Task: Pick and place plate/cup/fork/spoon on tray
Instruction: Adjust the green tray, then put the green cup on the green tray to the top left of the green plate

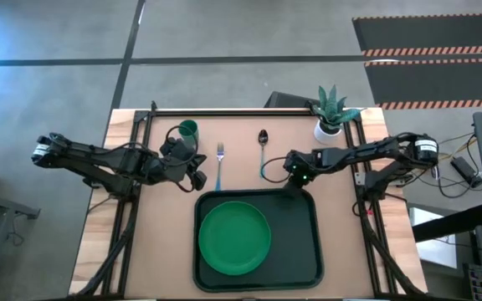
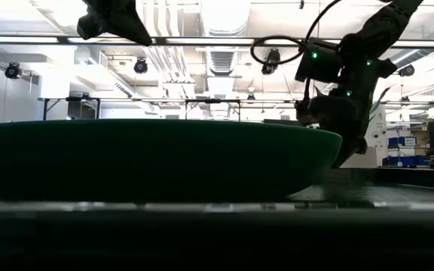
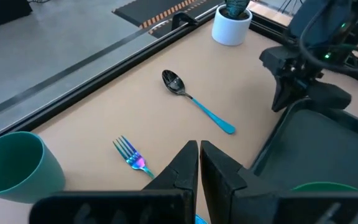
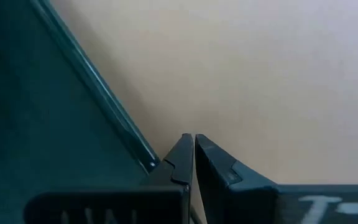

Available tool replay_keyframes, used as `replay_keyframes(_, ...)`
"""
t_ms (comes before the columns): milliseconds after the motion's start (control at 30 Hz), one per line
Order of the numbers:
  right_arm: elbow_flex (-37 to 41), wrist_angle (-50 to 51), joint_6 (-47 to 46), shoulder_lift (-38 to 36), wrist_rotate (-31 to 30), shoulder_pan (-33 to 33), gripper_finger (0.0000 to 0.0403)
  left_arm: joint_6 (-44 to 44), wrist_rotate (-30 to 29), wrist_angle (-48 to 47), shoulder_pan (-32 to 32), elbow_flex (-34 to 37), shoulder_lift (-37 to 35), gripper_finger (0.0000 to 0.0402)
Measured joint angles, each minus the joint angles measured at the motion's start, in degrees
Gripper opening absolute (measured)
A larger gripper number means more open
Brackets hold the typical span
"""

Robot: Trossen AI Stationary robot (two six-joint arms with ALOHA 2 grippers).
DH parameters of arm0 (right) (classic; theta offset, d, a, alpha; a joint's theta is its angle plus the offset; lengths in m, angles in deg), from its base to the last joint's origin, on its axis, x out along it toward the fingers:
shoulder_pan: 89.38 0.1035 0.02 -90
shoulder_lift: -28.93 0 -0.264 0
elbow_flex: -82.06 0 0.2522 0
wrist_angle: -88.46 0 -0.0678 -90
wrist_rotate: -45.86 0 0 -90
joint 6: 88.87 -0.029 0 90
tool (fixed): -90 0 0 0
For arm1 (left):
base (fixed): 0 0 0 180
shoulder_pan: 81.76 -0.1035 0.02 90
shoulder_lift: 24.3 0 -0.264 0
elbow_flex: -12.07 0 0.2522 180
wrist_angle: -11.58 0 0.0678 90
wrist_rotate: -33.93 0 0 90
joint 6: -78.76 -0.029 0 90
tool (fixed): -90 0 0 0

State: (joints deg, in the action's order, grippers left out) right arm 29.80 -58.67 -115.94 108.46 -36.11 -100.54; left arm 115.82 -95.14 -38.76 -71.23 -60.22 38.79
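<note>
The dark green tray [image 1: 295, 251] lies at the table's near middle, and the bright green plate [image 1: 234, 237] lies flat in its left half. Beyond the tray, the green cup [image 1: 188, 130] stands upright, and the fork [image 1: 220, 159] and spoon [image 1: 263, 144] lie flat on the table, blue handles toward the tray. My left gripper [image 1: 197, 177] hovers shut above the table just left of the fork's handle [image 3: 140, 165], touching nothing. My right gripper [image 1: 291, 179] is shut and points steeply down at the tray's far rim, near its right corner. My right gripper's shut fingertips [image 4: 185, 146] stand on the table side of the tray's far rim [image 4: 138, 146], coming steeply from above. Whether they touch the rim or the table, I cannot tell.
A white pot with a spiky green plant [image 1: 331, 117] stands at the table's far right corner. Black frame rails [image 1: 145, 117] run along the table's sides. In the low view the tray's wall [image 2: 157, 162] fills the foreground. Bare tabletop lies right of the tray.
</note>
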Motion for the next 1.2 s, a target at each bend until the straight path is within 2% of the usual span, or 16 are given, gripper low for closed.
replay_keyframes(200, 0.0, -0.1, 0.6, -3.0, -1.8, 0.4, 0.0008, -0.2, -0.3, -0.5, -0.1, 0.0, 0.0, 0.0)
replay_keyframes(367, -2.3, -0.1, 0.8, -8.6, -0.7, -0.3, 0.0008, -0.7, -6.9, -5.6, -2.6, 0.0, 0.0, 0.0)
replay_keyframes(467, -5.1, -0.2, 1.6, -12.5, 1.4, -0.2, 0.0008, -4.1, -7.5, -8.8, -6.0, 0.0, 0.0, 0.0)
replay_keyframes(567, -8.2, 0.0, 2.8, -16.2, 1.7, -0.2, 0.0008, -10.3, -4.6, -9.5, -10.1, 0.0, 0.0, 0.0001)
replay_keyframes(667, -11.8, 0.1, 4.8, -19.6, 2.9, -0.2, 0.0008, -15.3, 1.1, -9.5, -15.4, 0.0, 0.0, 0.0017)
replay_keyframes(833, -18.0, 0.7, 8.7, -23.4, 4.2, 0.1, 0.0008, -20.9, 8.7, -9.4, -24.7, 0.1, 1.8, 0.0085)
replay_keyframes(1000, -24.0, 4.7, 11.2, -24.7, 4.3, 0.2, 0.0008, -24.9, 10.6, -8.9, -31.0, -0.4, 6.9, 0.016)
replay_keyframes(1100, -26.9, 7.8, 12.1, -24.6, 4.0, 0.2, 0.0008, -25.9, 11.6, -8.9, -33.9, -1.0, 10.1, 0.0186)
replay_keyframes(1200, -28.8, 9.8, 12.8, -24.2, 4.0, 0.2, 0.0008, -27.4, 16.4, -8.7, -36.7, -1.6, 13.0, 0.0194)
